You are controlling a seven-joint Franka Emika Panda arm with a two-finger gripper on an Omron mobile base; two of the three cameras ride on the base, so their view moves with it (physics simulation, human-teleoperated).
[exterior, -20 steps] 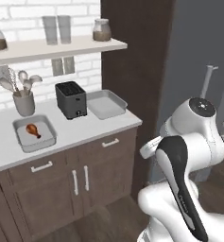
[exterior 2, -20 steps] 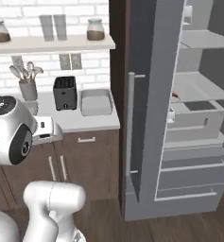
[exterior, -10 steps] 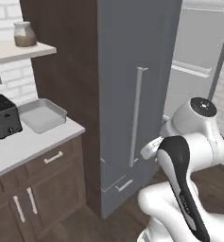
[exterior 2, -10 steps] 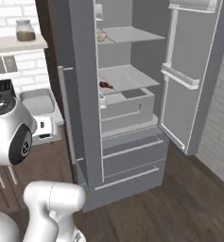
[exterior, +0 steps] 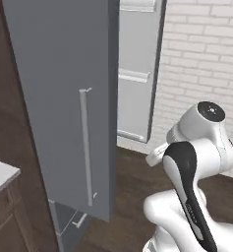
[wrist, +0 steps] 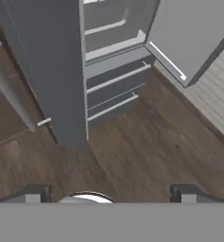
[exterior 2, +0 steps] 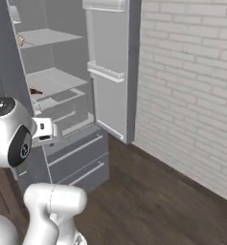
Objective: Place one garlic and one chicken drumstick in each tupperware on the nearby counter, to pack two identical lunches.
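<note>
The end effector [wrist: 109, 194] is open. Its two dark fingertips [wrist: 34, 193] stand far apart, and nothing is between them. It hangs over the brown wood floor [wrist: 146, 151] and looks down at the bottom of the fridge.

The big grey fridge [exterior 2: 62, 95] has two doors. One door [exterior: 69, 98] has one long silver handle [exterior: 86, 147]. The other door [exterior 2: 110, 67] is swung wide open, next to the white brick wall [exterior 2: 191, 86].

Inside the fridge there are two flat shelves, one above the other. On the lower shelf [exterior 2: 52, 79] lies one small red-brown thing. It looks like one chicken drumstick [exterior 2: 36, 91]. It is at the left end of the shelf, just above a grey box. On the upper shelf [exterior 2: 43, 36], at the far left, sits one small pale thing [exterior 2: 20, 39]. It is too tiny to tell what it is.

Under the shelves there are two grey drawers [exterior 2: 76, 153], each with one bar handle.

One corner of the light tabletop [exterior: 0, 174] peeks in at the left edge of the left base view, well apart from the open fridge shelves.
</note>
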